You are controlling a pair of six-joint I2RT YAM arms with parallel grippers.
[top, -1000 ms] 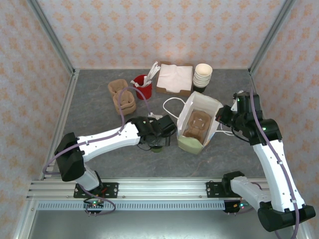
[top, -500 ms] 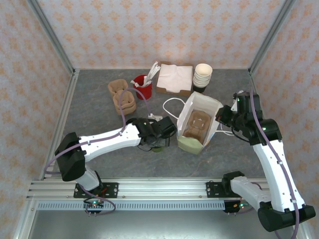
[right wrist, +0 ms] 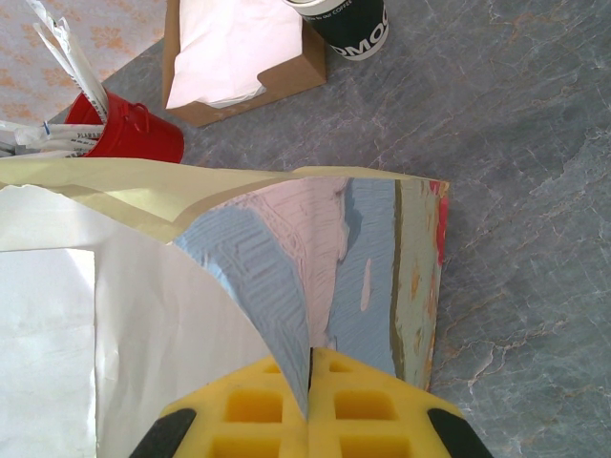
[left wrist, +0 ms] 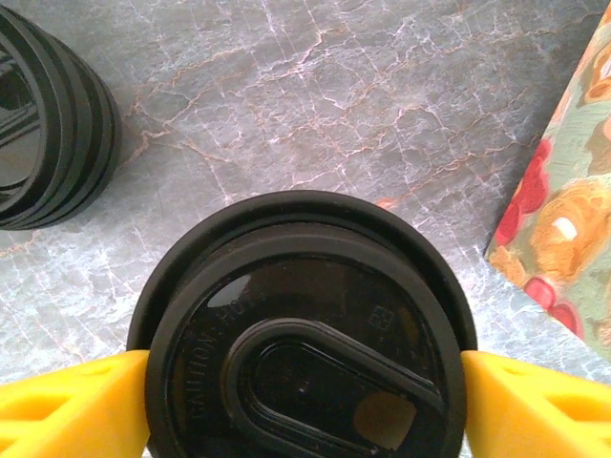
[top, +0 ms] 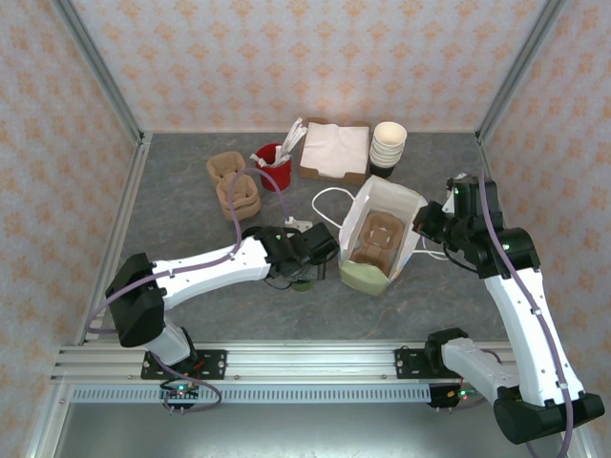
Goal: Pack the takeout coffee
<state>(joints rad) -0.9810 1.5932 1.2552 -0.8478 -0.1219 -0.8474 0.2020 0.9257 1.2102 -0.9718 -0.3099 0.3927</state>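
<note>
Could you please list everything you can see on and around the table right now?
takeout coffee: one, black lid, front centre, left of the bag
paper bag: one, printed outside and white inside, open at centre
cup carrier: one, brown, inside the bag
spare carriers: small pile, brown, back left
bucket: one, red, holding white packets, back centre
napkin box: one, brown with white napkins, right of the bucket
cup stack: one, cream rims and dark sides, right of the box
lid stack: one, black, beside the coffee
table: one, grey marble
left tool: yellow fingers, closing on the coffee lid's sides
right tool: yellow fingers, pinching the bag's rim
</note>
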